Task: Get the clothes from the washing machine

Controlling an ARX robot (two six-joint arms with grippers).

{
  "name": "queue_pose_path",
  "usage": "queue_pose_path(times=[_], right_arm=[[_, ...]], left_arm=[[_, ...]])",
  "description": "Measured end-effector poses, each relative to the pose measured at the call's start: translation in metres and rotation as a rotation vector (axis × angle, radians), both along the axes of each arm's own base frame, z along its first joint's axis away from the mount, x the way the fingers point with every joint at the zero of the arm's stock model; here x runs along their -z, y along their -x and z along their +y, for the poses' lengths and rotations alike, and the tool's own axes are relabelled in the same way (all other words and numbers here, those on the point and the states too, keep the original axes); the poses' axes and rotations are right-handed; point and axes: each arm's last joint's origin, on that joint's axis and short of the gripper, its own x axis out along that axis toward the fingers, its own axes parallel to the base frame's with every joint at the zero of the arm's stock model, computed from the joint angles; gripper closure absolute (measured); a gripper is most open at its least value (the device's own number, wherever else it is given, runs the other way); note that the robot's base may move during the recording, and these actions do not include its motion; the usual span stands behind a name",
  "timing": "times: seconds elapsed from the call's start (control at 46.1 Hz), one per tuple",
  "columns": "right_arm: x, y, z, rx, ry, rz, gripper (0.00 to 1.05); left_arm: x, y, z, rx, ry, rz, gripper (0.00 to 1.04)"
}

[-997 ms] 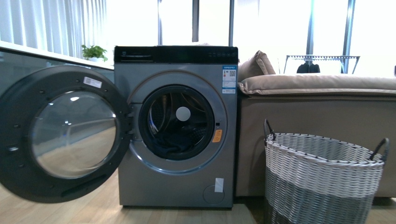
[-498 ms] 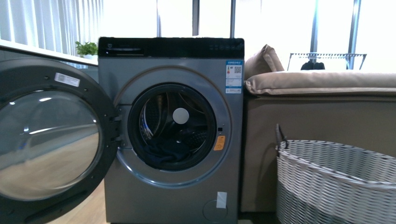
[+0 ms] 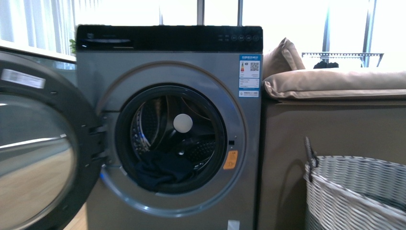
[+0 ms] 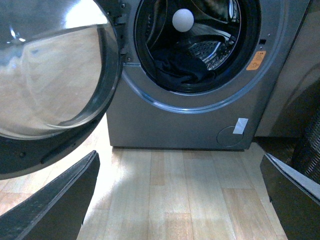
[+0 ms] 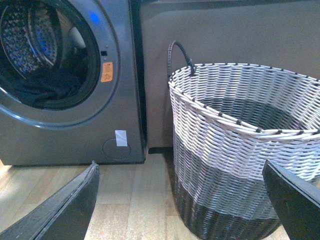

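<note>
The grey washing machine point(image 3: 172, 67) stands straight ahead with its round door point(image 3: 33, 148) swung wide to the left. Dark navy clothes point(image 3: 160, 170) lie in a heap at the bottom of the perforated drum, also showing as clothes point(image 4: 182, 67) in the left wrist view and clothes point(image 5: 47, 85) in the right wrist view. My left gripper point(image 4: 182, 200) is open over bare wooden floor, well short of the machine. My right gripper point(image 5: 182, 200) is open too, low in front of the basket. Neither arm shows in the front view.
A white-and-grey woven basket point(image 3: 356, 191) with dark handles stands on the floor right of the machine, beside a beige sofa point(image 3: 335, 86). The open door point(image 4: 50, 85) juts out on the left. Wooden floor point(image 4: 175, 180) lies before the washer.
The front view has closed in on the machine: the washer looms larger, the door and basket have slid toward the picture's edges. The clothes lie where they were.
</note>
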Motion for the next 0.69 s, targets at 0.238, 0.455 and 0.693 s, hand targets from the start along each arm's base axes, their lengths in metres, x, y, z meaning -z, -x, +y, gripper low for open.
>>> queue_pose_path(times=[0.238, 0.455, 0.693], right_arm=[[0.0000, 0.0000, 0.0000, 0.000, 0.000, 0.000, 0.07], [0.0000, 0.0000, 0.0000, 0.001, 0.000, 0.000, 0.07], [0.0000, 0.0000, 0.0000, 0.000, 0.000, 0.000, 0.07]], left_arm=[[0.0000, 0.0000, 0.0000, 0.000, 0.000, 0.000, 0.06], [0.0000, 0.0000, 0.0000, 0.000, 0.000, 0.000, 0.06], [0.0000, 0.0000, 0.0000, 0.000, 0.000, 0.000, 0.06]])
